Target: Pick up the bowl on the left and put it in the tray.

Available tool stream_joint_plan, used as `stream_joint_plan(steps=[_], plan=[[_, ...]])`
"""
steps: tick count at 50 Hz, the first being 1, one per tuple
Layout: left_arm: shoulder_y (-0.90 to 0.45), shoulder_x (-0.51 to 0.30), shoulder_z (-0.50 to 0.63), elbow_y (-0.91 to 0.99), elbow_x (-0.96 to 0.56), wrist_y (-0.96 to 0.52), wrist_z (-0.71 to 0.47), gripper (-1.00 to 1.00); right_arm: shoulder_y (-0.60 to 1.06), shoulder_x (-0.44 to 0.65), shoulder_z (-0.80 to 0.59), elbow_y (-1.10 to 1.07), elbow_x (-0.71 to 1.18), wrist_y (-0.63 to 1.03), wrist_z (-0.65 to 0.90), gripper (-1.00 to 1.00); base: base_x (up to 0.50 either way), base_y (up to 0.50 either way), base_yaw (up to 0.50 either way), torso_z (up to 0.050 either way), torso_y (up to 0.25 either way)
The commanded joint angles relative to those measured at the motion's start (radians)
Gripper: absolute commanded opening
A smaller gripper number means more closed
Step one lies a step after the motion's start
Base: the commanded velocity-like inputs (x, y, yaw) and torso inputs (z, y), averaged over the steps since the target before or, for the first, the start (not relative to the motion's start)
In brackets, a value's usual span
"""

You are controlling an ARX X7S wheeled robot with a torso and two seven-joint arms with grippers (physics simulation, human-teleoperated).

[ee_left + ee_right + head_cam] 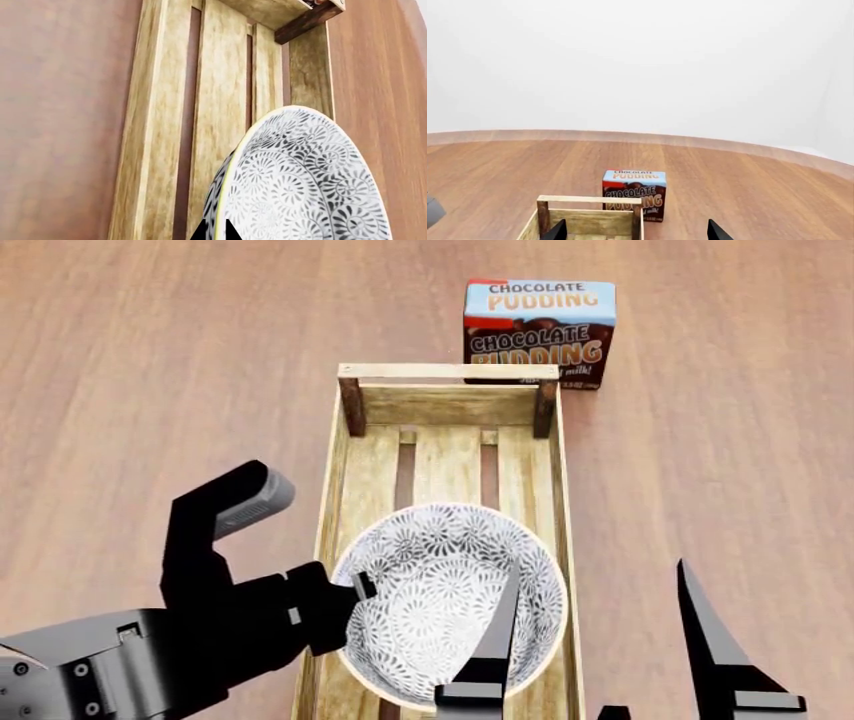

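Observation:
The bowl (447, 605), white with a dense grey-blue floral pattern, sits within the near half of the tray (449, 373), spanning its width. I cannot tell whether it rests on the slats. My left gripper (358, 590) is shut on the bowl's left rim. In the left wrist view its two dark tips (215, 233) straddle the pale rim of the bowl (300, 180), with the tray's slats (220, 100) beyond. My right gripper (601, 635) stands open near the bowl's right side, one finger (497, 630) crossing in front of the bowl. It (636, 233) holds nothing.
A chocolate pudding box (539, 332) stands upright just beyond the tray's far right corner, also in the right wrist view (632, 192) behind the tray's end wall (590, 200). Brown wooden tabletop (160, 390) surrounds the tray on all sides.

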Motion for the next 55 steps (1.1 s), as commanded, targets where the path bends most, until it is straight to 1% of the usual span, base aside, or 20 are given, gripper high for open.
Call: stream_joint_plan(steps=[1, 21, 26, 45, 55], plan=[[0.004, 0.026, -0.032, 0.009, -0.014, 0.031, 0.028, -1.00, -0.005, -0.016, 0.019, 0.002, 0.003, -0.014, -0.039, 1.00, 0.00, 0.00, 0.00, 0.000, 0.000], [0.009, 0.020, -0.005, -0.032, 0.007, 0.064, 0.068, -1.00, -0.005, -0.015, 0.011, 0.011, 0.000, -0.021, -0.037, 1.00, 0.00, 0.00, 0.00, 0.000, 0.000], [0.012, 0.020, -0.004, -0.023, -0.001, 0.063, 0.057, -1.00, -0.003, -0.014, 0.010, 0.007, 0.001, -0.017, -0.035, 1.00, 0.00, 0.00, 0.00, 0.000, 0.000], [0.011, 0.024, 0.020, -0.056, 0.013, 0.091, 0.092, -1.00, -0.003, -0.010, 0.007, 0.007, 0.002, -0.019, -0.032, 1.00, 0.00, 0.00, 0.00, 0.000, 0.001], [0.015, 0.023, 0.032, -0.059, 0.016, 0.099, 0.092, -1.00, -0.004, -0.009, 0.004, 0.008, 0.002, -0.021, -0.031, 1.00, 0.00, 0.00, 0.00, 0.000, 0.001]])
